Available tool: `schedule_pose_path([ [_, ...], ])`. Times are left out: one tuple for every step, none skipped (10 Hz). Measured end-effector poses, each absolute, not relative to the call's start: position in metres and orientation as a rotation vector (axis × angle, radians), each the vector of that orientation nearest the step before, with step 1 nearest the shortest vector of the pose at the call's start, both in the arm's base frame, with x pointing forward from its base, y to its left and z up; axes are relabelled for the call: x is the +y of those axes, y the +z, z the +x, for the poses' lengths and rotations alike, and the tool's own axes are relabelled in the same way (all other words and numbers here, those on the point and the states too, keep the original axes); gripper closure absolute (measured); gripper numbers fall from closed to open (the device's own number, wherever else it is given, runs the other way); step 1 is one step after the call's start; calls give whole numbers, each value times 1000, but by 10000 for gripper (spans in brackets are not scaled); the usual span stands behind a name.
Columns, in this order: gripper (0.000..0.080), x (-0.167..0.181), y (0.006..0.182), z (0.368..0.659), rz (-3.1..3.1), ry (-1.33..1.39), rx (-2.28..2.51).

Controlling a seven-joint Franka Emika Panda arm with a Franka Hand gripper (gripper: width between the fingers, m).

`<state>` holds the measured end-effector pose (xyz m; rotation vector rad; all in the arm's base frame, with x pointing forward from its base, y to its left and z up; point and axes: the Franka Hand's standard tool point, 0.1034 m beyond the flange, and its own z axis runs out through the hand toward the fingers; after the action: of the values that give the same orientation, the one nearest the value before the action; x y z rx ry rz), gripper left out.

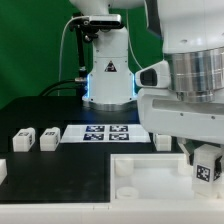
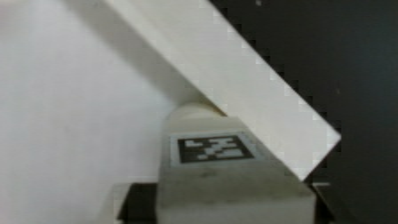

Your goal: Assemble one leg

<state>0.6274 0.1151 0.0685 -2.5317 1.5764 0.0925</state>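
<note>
My gripper is at the exterior view's right, shut on a leg, a small white block with a black-and-white tag. It holds the leg just above the right part of the large white tray-shaped part. In the wrist view the leg fills the space between the dark fingers, tag face up. It is inside the tray's raised rim, which runs diagonally, close to an inner corner. I cannot tell whether the leg touches the tray. My gripper shows only at the frame's edge.
Two loose legs stand on the black table at the exterior view's left, and another near the arm. The marker board lies at the middle back. A white piece sits at the left edge. The robot base stands behind.
</note>
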Motion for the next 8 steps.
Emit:
schedule_pose_path([
  [505, 115, 67, 627, -2308, 130, 1847],
  [505, 114, 66, 627, -2073, 171, 2066],
  [505, 114, 67, 628, -1993, 191, 2134],
  [505, 115, 66, 627, -1964, 195, 2162],
  [505, 115, 66, 627, -1983, 193, 2144],
  [505, 115, 66, 627, -2015, 191, 2113],
  [424, 116, 66, 626, -2053, 185, 2080],
  [424, 117, 65, 625, -2240, 152, 1887],
])
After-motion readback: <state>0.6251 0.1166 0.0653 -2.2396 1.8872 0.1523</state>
